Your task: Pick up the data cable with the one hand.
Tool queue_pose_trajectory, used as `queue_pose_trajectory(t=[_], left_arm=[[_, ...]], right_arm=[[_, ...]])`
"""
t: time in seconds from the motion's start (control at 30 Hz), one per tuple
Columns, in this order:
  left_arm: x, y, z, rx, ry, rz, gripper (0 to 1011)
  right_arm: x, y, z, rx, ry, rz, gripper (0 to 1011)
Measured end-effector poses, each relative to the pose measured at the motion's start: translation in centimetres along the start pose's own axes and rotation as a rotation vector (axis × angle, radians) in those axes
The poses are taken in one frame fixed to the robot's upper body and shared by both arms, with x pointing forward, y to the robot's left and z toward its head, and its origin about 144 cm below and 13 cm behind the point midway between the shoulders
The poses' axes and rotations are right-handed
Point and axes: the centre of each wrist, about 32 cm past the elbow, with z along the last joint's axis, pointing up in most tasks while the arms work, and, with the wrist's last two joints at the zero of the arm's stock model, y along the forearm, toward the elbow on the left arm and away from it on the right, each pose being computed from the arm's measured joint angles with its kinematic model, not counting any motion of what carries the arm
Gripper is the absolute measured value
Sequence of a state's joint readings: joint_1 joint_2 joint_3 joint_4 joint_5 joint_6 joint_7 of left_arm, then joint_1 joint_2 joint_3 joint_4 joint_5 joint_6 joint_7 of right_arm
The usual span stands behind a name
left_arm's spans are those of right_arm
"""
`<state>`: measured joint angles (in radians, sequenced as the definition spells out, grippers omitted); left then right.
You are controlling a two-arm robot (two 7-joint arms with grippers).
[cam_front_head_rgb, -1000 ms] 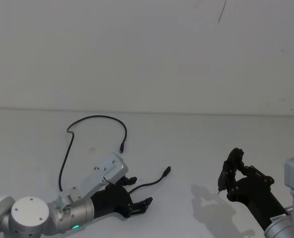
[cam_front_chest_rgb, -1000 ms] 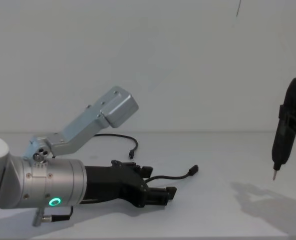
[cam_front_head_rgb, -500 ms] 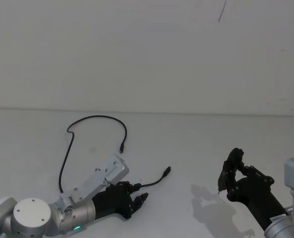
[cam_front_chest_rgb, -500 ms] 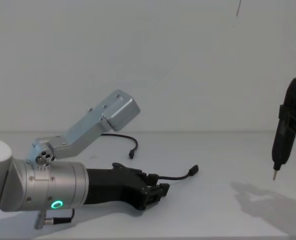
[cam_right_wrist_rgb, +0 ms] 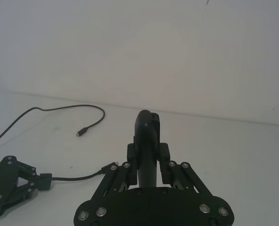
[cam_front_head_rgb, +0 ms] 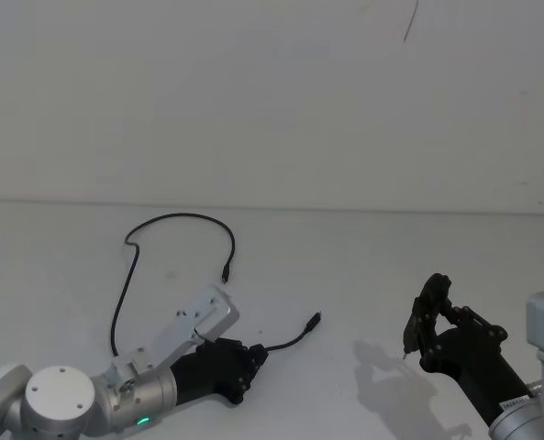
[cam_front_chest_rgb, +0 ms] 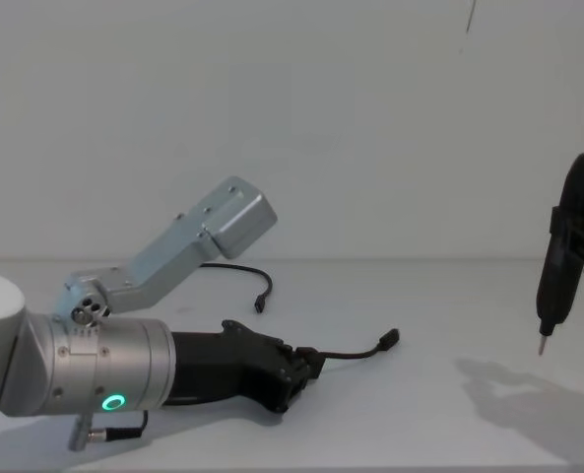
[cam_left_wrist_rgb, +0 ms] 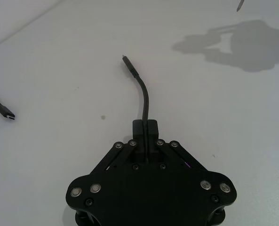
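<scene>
Head view shows us the left gripper [cam_front_head_rgb: 251,359] low at the near left of the table [cam_front_head_rgb: 363,266], its blocky black fingers [cam_front_head_rgb: 253,354] clenched on the data cable [cam_front_head_rgb: 180,216]. Do we read that grip the same way?

We do. From the left wrist view we see the two fingers pressed together with the thin cord running straight between them. A short free end curves out past the tips to a small plug [cam_left_wrist_rgb: 130,66].

Where do we place the rest of the cable?

On the table, farther out than the gripper. From the second plug [cam_front_head_rgb: 226,273] it rises in an arc, hooks round on the left and runs back toward the left arm. We lose it there behind the silver wrist with the green ring [cam_front_chest_rgb: 112,402].

And from the chest view?

We see the left gripper lying nearly level, close over the tabletop. Whether it touches the surface we cannot tell. The free end points toward the robot's right.

What of the right gripper [cam_front_head_rgb: 416,323]?

We find it at the near right, raised above its own shadow and well apart from the cable. In the right wrist view its slim fingers are closed on a black pen-like tool.
</scene>
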<state>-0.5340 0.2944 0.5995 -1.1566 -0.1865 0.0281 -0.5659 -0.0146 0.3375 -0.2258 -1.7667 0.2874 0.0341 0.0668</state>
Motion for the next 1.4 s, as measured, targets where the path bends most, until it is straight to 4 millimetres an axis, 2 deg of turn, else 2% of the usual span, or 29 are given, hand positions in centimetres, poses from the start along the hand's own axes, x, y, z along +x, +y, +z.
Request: queue_pose_trajectory(t=[0.27,0.63,0.87,1.23,1.4], left_arm=[[0.3,0.5,0.8,-0.026,-0.024,0.0,50],[1.3,2.4,2.8,-0.081,-0.091,-0.077,50],[1.7,4.7,3.7,-0.095,-0.138,-0.163,50],[1.8,8.5,4.2,-0.085,-0.175,-0.248,50],[1.7,9.4,4.2,-0.083,-0.179,-0.264,50]], right_arm=[[0.0,0.0,0.0,0.0,0.0,0.0,269],[0.0,0.0,0.0,0.0,0.0,0.0,269],[0.0,0.0,0.0,0.0,0.0,0.0,269],[0.0,0.0,0.0,0.0,0.0,0.0,269],[0.0,0.0,0.0,0.0,0.0,0.0,269]])
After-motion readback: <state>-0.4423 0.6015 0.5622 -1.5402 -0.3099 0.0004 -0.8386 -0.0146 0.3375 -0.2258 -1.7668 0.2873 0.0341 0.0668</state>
